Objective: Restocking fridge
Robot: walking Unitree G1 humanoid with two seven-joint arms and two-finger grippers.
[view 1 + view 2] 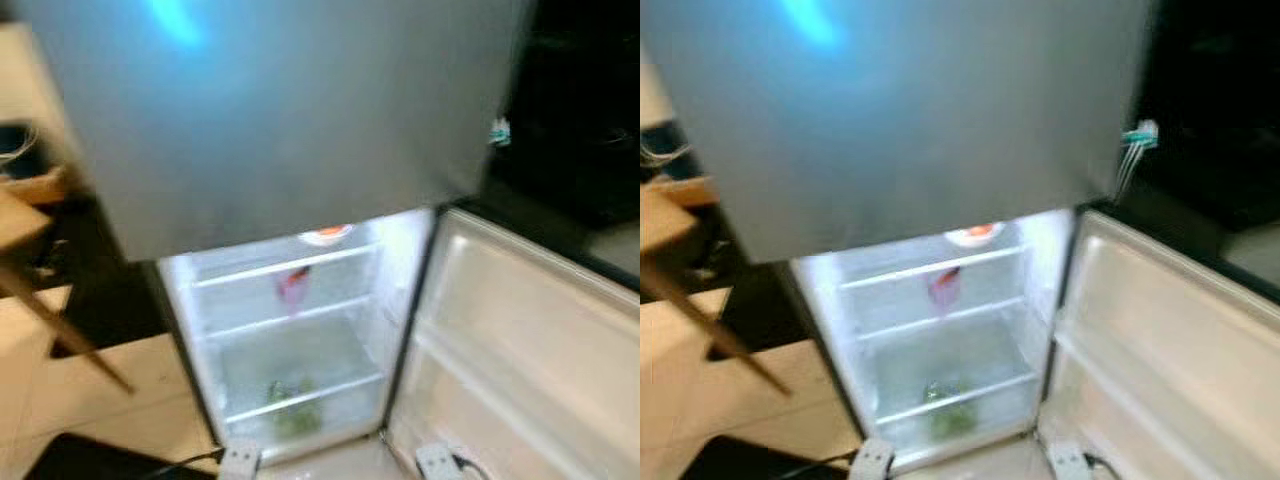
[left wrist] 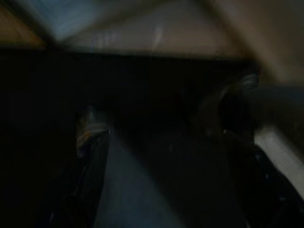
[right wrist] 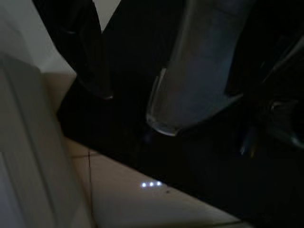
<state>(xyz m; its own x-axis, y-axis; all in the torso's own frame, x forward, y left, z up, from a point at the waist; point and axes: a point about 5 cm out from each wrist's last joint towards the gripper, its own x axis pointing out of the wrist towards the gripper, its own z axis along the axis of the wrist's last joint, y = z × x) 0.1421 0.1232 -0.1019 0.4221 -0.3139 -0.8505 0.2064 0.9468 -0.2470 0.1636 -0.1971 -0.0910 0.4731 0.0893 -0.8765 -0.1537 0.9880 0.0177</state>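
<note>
A: Item one, nearest the camera: what is showing at the bottom edge of the head views?

B: Two pale blocks, parts of the robot's arms (image 1: 238, 460), are held above the tiled floor (image 1: 90, 390) just before the fridge (image 1: 300, 330). The lower door (image 1: 520, 340) is standing wide open to the right, its inner shelves bare, presumably so stock can be passed in.

A: Item two: the grippers?

B: The right gripper (image 3: 128, 102) is hanging by a dark surface above the floor tiles. Something pale and glassy (image 3: 190, 85), perhaps a bottle, is sitting between its fingers, but whether it is gripped cannot be told. The left gripper (image 2: 161, 142) is too dark and blurred; its opening cannot be told either.

A: Item three: the lit compartment?

B: Something green (image 1: 292, 400) is lying on the bottom shelf near the front edge. A reddish item (image 1: 294, 285) is sitting on the middle shelf. A plate with something orange (image 1: 327, 235) is resting at the top, half under the grey upper door (image 1: 290, 110).

A: Farthest?

B: A small teal object (image 1: 1138, 138) is hanging at the upper door's right edge.
</note>
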